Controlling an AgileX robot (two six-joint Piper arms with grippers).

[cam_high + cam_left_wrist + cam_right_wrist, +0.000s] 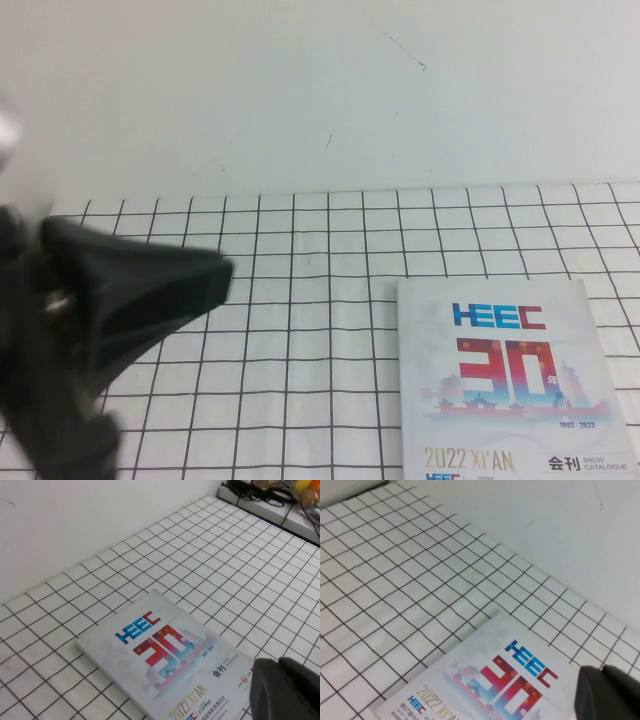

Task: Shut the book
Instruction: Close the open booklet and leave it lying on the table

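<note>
High view: closed book (512, 380) lying flat and cover-up on the gridded table (300, 330), "HEEC 30" and "2022 XI'AN" reading upright from the robot's side. Long axis running from the robot's side toward the wall (300, 90), near end cut off by the frame. Well to the left of the book, raised and blurred close to the lens, left gripper (140, 290), pointing rightward toward the book. Width of its opening: impossible to tell. No sign of the right gripper here.

Left wrist view: book (165, 660) seen cornerwise, flat on the grid, no page lifted and no gap along the visible edges. Dark tip of the left gripper (287, 690) in the foreground, masking the book's near-end corner beside the "catalogue" line. Height above the cover, and any contact, not to be judged. Opening again not shown.

Right wrist view: book (495, 680) once more shut, title end toward the wall. Dark mass of the right gripper (610, 692) in the foreground by the title end of the book. Touching or clear of the cover: cannot tell. Wide or narrow: cannot tell.

Judging by the cover alone, nothing left to fold over. At most a press down on the cover, or a retreat, likely called for. Left gripper approaching from the book's left; right gripper's side and the nearer arm not to be ranked from these views.
</note>
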